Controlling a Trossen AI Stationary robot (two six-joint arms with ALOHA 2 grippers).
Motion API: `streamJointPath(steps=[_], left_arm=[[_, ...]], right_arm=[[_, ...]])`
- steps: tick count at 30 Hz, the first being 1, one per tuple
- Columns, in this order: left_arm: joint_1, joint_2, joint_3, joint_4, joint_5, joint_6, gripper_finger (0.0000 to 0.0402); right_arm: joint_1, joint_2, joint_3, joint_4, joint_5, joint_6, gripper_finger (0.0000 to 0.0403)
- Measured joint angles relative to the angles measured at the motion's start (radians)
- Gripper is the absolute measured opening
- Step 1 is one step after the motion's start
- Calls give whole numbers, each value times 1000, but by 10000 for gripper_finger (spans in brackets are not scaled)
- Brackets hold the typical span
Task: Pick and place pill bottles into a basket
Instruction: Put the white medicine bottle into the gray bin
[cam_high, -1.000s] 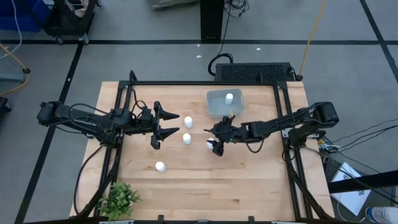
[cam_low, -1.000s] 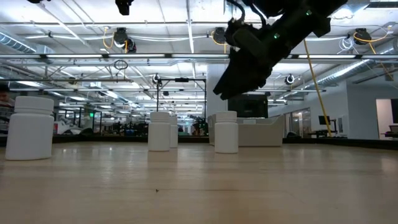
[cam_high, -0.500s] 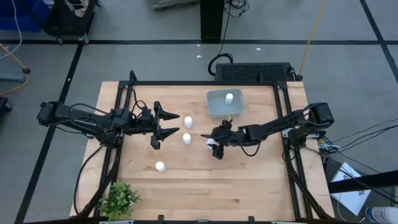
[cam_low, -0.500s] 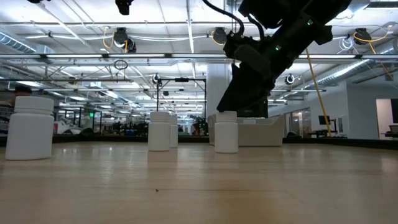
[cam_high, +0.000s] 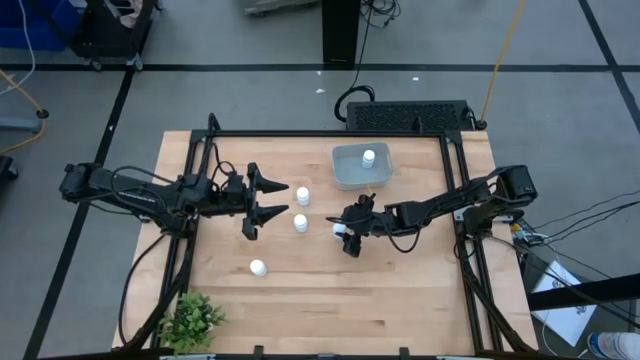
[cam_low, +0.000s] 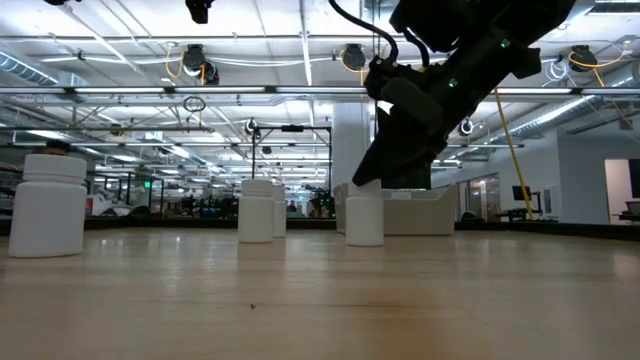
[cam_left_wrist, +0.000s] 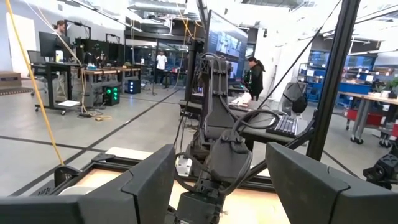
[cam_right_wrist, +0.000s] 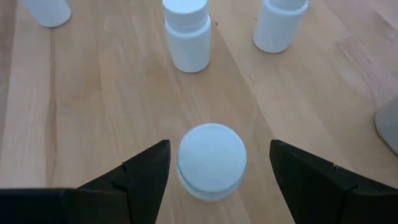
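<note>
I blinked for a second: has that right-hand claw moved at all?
Yes. The right gripper has sunk lower, judged against the basket; its open fingers now straddle a pill bottle.

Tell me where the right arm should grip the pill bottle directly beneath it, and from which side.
Probably at a slant, from above and the right, jaws closing across the round cap and upper body. That pill bottle stands upright on the table, with bare wood on both sides, and the open right gripper already straddles it. The two neighbouring bottles stand well clear, so they should not block the jaws.
</note>
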Motion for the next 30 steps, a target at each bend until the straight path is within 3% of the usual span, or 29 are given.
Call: streamJointPath(steps=[7,24,30], left_arm=[[0,0,0,0,0,0,255],[0,0,0,-4,0,0,255],[0,0,0,-5,0,0,255]], right_arm=[[0,0,0,0,-46,23,251],[-2,42,-1,44,-47,16,173],[-2,41,-1,45,-47,15,166]])
